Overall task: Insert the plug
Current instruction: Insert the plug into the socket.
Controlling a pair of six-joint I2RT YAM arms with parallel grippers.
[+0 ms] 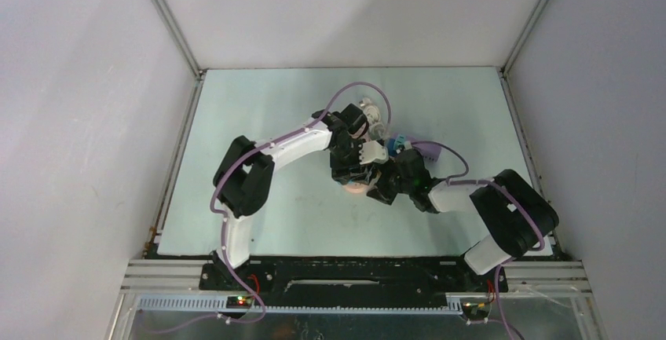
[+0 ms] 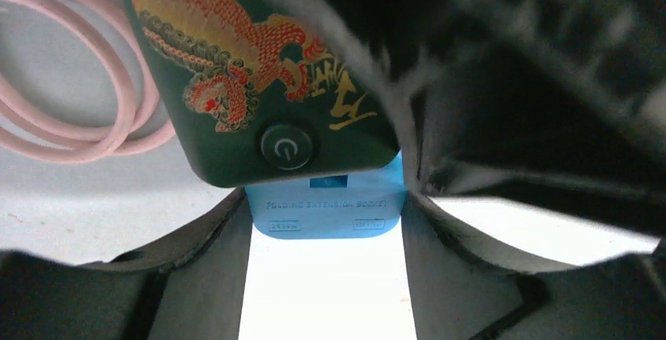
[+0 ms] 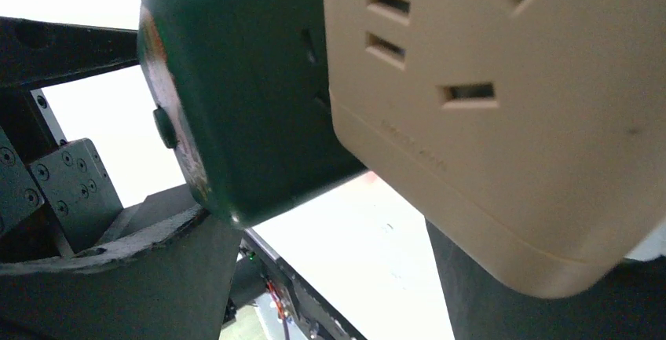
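The left tool (image 2: 323,206) squeezes the green socket box (image 2: 259,65). A tan plug (image 3: 510,120) sits right by it. I cannot tell if the right tool (image 3: 330,277) grips anything.

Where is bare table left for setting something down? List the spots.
Free: the table strip between the left wall and the left arm; the near strip between both arm bases; the far right corner beyond the right arm. Crowded: mid-table, where the arms meet by the pink cable and green block.
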